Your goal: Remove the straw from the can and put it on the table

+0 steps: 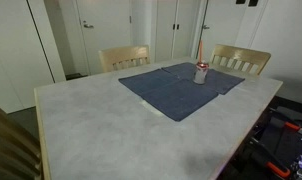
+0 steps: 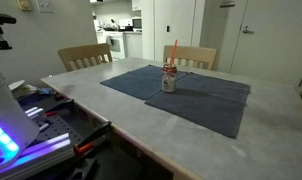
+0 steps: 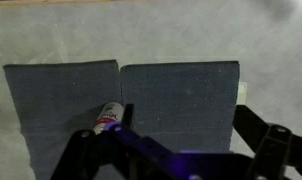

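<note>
The wrist view is entered by the gripper [image 3: 171, 152], spread open near the can [image 3: 109, 118], in which the straw [image 2: 173, 52] is stood.

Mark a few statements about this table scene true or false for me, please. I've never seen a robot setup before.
1. The straw stands in the can. True.
2. The can lies tipped on its side. False: it stands upright on the dark blue cloth.
3. The gripper is clamped on the straw. False: in the wrist view its fingers are spread wide and hold nothing.
4. Two wooden chairs stand at the far side of the table. True.
</note>
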You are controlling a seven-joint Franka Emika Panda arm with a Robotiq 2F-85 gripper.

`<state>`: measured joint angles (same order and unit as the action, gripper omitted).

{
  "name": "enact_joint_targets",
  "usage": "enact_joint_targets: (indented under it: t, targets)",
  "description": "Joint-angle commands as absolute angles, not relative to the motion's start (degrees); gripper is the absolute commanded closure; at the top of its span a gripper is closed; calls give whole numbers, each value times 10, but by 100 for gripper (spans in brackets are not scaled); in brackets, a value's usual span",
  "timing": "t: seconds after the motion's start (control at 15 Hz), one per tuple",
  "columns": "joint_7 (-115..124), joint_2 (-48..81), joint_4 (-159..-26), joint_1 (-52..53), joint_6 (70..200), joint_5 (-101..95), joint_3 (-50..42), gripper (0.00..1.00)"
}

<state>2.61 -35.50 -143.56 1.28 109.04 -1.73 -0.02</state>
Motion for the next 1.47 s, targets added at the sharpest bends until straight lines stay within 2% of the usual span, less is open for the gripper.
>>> enact_joint_targets:
  t: [0.0,0.87,1.4]
  targets:
    - [24,-355,-1434,8,1089,-15,4,0]
    - [19,-342,-1428,8,1095,-14,1,0]
    - [-83,-255,-1388,8,1143,-15,-51,0]
